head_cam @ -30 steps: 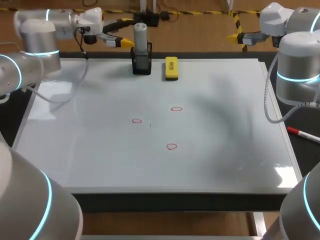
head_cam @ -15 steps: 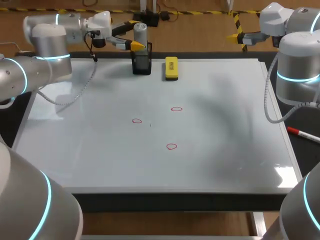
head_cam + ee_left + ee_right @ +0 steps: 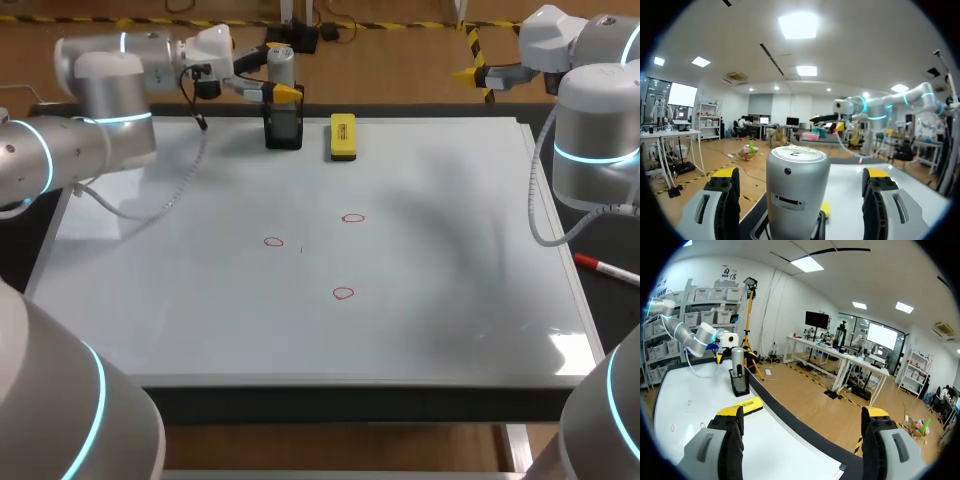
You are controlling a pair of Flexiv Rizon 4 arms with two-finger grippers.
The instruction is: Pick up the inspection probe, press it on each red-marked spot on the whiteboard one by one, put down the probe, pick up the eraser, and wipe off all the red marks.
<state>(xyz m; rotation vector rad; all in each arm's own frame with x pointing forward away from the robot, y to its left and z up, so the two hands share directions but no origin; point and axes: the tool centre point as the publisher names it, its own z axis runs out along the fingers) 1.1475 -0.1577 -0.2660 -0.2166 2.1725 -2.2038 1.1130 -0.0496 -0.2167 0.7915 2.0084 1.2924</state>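
Right now the left claw stands spread wide, one yellow-tipped finger on either side of the inspection probe. There are clear gaps on both sides, so nothing is gripped yet. The probe stands upright in its black holder, long axis vertical, squarely between the fingers. As I judge it, closing is all the grasp needs, then a straight lift along that axis. This arm is by far the nearer one. The yellow eraser lies just beyond the holder from the left claw. The right claw, also spread and holding nothing, hangs well apart from the probe. The left wrist view shows none of the red marks. The head view shows all three on the whiteboard, well away from either claw.
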